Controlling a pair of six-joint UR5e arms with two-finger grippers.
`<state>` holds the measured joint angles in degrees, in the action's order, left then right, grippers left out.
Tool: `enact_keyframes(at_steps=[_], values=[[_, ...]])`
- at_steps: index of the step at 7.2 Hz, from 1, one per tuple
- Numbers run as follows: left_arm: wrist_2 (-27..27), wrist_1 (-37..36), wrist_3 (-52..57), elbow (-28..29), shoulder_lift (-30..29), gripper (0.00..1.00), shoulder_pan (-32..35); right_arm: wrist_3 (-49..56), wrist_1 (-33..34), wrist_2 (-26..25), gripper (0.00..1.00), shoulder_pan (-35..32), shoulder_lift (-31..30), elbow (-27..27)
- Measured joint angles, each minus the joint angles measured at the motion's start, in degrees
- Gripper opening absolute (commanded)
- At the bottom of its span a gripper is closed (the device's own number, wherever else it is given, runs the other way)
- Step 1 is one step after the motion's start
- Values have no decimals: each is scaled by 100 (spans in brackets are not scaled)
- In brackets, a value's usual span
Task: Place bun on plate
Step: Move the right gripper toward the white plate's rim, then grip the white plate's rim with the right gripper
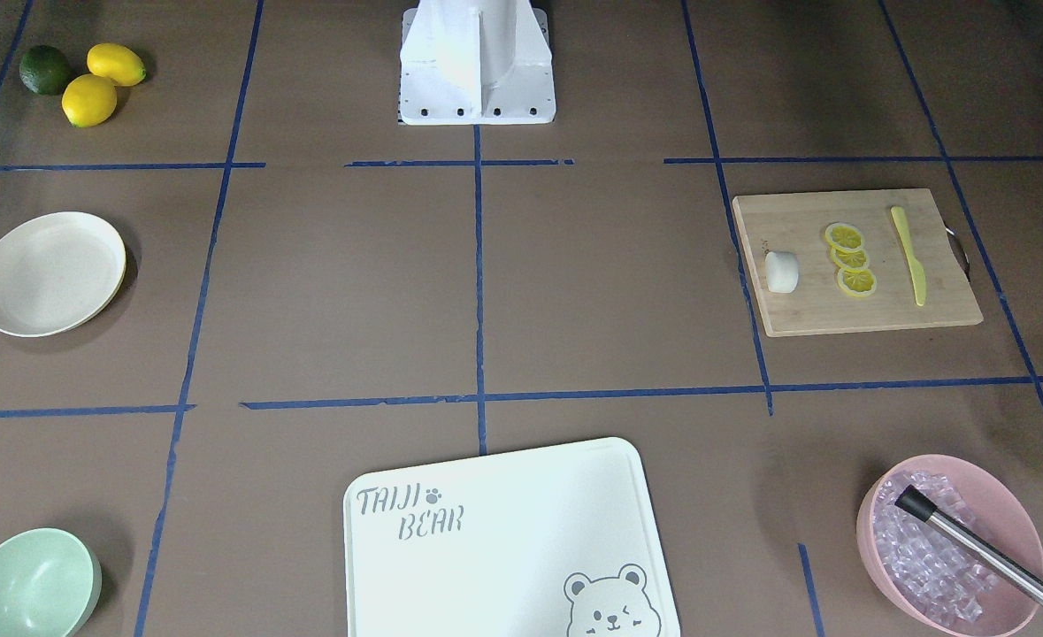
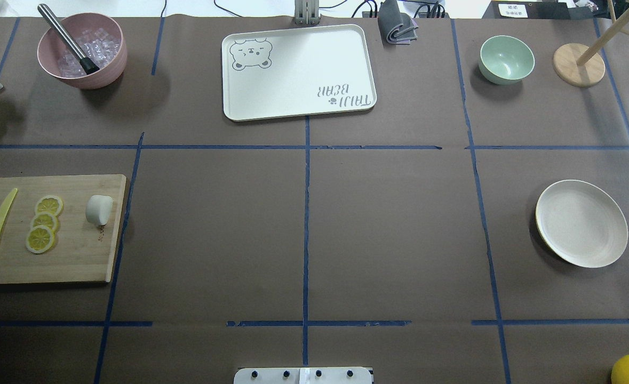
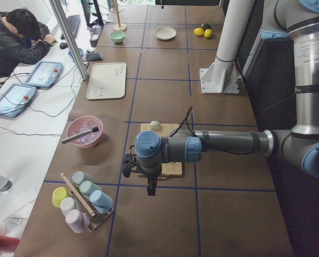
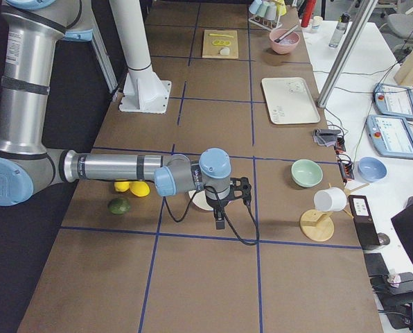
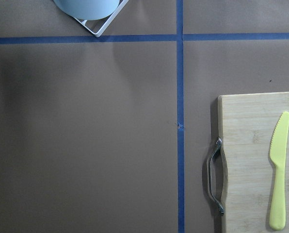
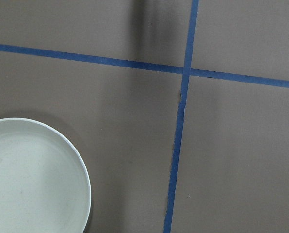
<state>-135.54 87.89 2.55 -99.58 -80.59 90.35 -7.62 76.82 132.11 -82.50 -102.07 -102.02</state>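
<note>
— Two grippers: how do they stand?
— Left gripper point(image 3: 149, 190) and right gripper point(image 4: 220, 223) show only in the side views, hanging above the table point(image 2: 389, 240). Parted or closed: cannot tell.
— And the bun?
— Bun point(image 2: 99, 209) lies on the wooden cutting board point(image 2: 79, 258), at its edge facing the table's middle, just beside the lemon slices point(image 2: 44, 222). Plate point(image 2: 581, 223) stands well apart, toward the table's right end.
</note>
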Motion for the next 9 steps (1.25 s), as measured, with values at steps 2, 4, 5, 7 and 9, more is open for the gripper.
enact_keyframes(at_steps=[2,4,5,7,9], values=[[-1,-9,9,-80,43,100,6,-32,-8,-2,100,89,-1,-7],[6,-31,7,-131,49,100,8,-123,-24,2,100,348,-5,8],[8,-34,3,-140,47,100,9,-263,-115,5,100,548,-8,30],[14,-35,-2,-143,49,100,8,-1201,-1180,3,100,1147,-36,339],[25,-41,-8,-136,51,100,5,-2617,-3006,-93,98,1810,-67,1032]])
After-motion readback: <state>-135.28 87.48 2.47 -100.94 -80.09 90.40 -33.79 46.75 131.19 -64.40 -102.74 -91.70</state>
